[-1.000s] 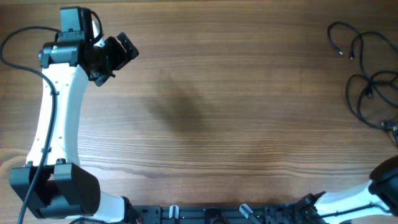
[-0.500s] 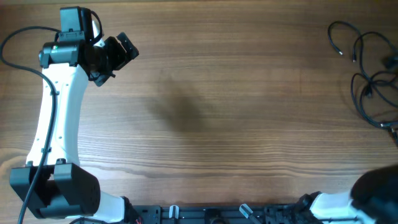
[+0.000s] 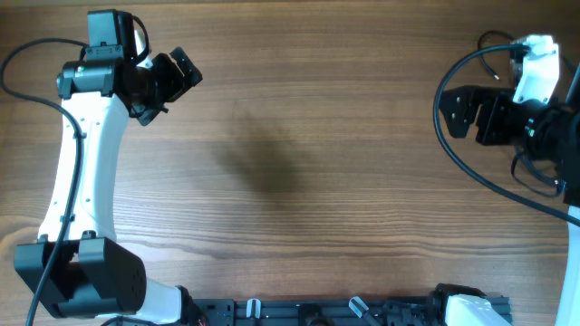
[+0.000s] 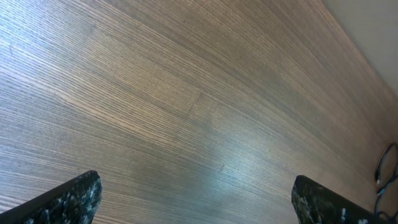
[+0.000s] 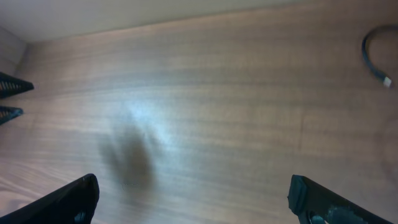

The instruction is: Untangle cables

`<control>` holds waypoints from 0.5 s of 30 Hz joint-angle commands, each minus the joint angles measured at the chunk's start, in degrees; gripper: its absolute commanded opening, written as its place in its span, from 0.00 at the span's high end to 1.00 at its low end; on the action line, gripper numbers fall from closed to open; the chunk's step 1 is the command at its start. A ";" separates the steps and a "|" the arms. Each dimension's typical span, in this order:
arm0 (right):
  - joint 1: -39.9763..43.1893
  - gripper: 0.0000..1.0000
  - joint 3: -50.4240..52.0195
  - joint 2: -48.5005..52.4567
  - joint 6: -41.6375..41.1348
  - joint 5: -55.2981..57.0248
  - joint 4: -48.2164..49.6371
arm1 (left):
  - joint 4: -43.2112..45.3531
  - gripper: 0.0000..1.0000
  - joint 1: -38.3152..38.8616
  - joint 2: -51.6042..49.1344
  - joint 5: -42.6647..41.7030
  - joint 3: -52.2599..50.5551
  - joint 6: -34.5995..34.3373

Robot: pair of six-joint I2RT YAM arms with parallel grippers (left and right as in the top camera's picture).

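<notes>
The cables (image 3: 536, 177) are thin black loops at the table's far right edge, mostly hidden under my right arm. One plug end (image 3: 495, 76) shows beside the arm. My right gripper (image 3: 456, 113) hovers just left of them, facing left, open with nothing between its fingers. Its wrist view shows one curved cable end (image 5: 372, 55) at the top right, away from the right gripper (image 5: 193, 199). My left gripper (image 3: 177, 91) is open at the far top left, nowhere near the cables. In its wrist view, beyond the left gripper (image 4: 199, 199), a bit of cable (image 4: 385, 169) shows at the right edge.
Bare wooden tabletop (image 3: 299, 163) spans the space between the two arms. A thick black wire (image 3: 441, 104) fixed to the right arm loops out to the left of it. The mounting rail (image 3: 308, 312) runs along the front edge.
My right arm has swung up from the bottom right corner and now hangs over the cables, covering most of them. The left arm has not moved.
</notes>
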State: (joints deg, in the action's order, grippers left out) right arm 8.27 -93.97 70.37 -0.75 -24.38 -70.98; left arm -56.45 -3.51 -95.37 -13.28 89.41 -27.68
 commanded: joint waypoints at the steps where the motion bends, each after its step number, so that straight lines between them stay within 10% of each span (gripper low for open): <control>1: -0.22 0.00 -0.85 -0.20 -2.60 0.52 -0.24 | 0.02 0.00 -0.15 -0.33 0.33 0.15 0.90; 15: -0.22 0.00 -0.26 -0.09 -0.44 2.10 0.98 | 0.02 0.00 -0.15 -0.33 0.33 0.15 0.90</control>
State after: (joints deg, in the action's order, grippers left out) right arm 8.27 -93.97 70.39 -2.07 -23.27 -70.91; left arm -56.45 -3.51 -95.37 -13.30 89.41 -27.68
